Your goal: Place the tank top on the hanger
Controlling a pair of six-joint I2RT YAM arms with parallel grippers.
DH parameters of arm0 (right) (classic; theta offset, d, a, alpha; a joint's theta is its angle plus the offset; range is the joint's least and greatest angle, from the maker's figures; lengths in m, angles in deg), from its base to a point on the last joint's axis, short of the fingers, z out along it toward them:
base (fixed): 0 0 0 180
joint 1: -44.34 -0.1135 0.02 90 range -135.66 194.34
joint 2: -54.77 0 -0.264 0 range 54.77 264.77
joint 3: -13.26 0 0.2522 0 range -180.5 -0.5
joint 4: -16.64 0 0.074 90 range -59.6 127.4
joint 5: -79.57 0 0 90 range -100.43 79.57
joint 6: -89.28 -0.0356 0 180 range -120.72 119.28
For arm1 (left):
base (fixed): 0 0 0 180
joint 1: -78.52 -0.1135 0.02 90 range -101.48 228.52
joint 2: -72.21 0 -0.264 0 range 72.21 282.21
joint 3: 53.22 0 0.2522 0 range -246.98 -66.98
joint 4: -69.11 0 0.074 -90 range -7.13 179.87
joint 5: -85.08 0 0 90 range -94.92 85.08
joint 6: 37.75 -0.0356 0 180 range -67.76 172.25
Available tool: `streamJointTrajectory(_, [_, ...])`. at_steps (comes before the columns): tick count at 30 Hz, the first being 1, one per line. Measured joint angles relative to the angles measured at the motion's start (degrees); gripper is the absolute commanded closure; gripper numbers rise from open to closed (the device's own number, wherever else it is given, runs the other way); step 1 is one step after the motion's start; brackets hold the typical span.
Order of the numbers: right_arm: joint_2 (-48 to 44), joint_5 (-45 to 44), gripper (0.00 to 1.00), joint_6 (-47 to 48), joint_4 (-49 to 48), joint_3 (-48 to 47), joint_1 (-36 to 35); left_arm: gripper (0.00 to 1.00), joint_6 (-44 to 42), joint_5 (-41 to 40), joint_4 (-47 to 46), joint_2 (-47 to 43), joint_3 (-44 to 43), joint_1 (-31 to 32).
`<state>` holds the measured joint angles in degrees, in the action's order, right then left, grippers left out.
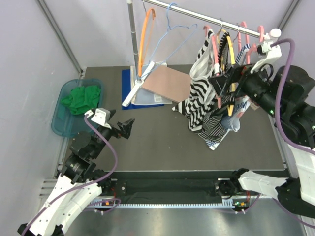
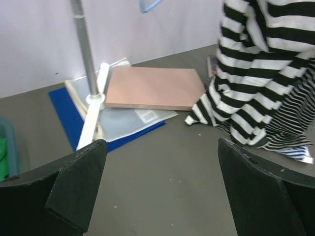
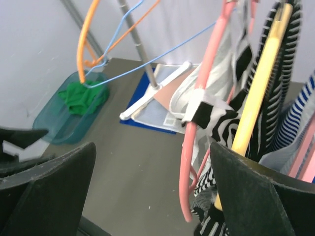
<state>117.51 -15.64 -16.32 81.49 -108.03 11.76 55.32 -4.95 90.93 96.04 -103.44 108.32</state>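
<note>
The tank top point(image 1: 201, 96), wide black-and-white stripes with white edging, hangs from the salmon-pink hanger point(image 1: 213, 46) on the rail, its hem trailing on the table. In the right wrist view one white-edged strap point(image 3: 209, 110) lies over the pink hanger arm point(image 3: 193, 147). My right gripper point(image 1: 231, 81) is open right beside the hanging clothes; the pink arm sits between its fingers point(image 3: 248, 191) untouched. My left gripper point(image 1: 123, 129) is open and empty, well above the table at the left; the tank top point(image 2: 256, 83) shows ahead of it.
An orange hanger point(image 1: 145, 42) and a light-blue wire hanger point(image 1: 170, 29) hang on the rail point(image 1: 206, 22). A dark striped garment point(image 1: 229, 54) on a yellow hanger and a blue-striped one hang by the tank top. A teal bin point(image 1: 61, 118) holds green cloth point(image 1: 81, 98). A pink board point(image 1: 167, 82) lies beside the rack base.
</note>
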Motion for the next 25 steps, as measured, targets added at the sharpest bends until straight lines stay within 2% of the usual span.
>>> streamJointTrajectory(13, [-16.28,17.81,0.01,9.81,-16.81,27.15,-0.04,0.01,1.29,-15.63,3.19,0.28,-0.68,0.00])
streamJointTrajectory(19, [-19.12,20.96,0.00,12.74,-20.46,32.96,-0.04,0.01,1.03,-20.59,2.80,-3.78,-0.66,0.00])
streamJointTrajectory(25, [-20.39,22.18,0.00,14.47,-21.92,34.38,-0.04,0.01,0.35,-23.17,2.47,-3.54,-0.66,0.00])
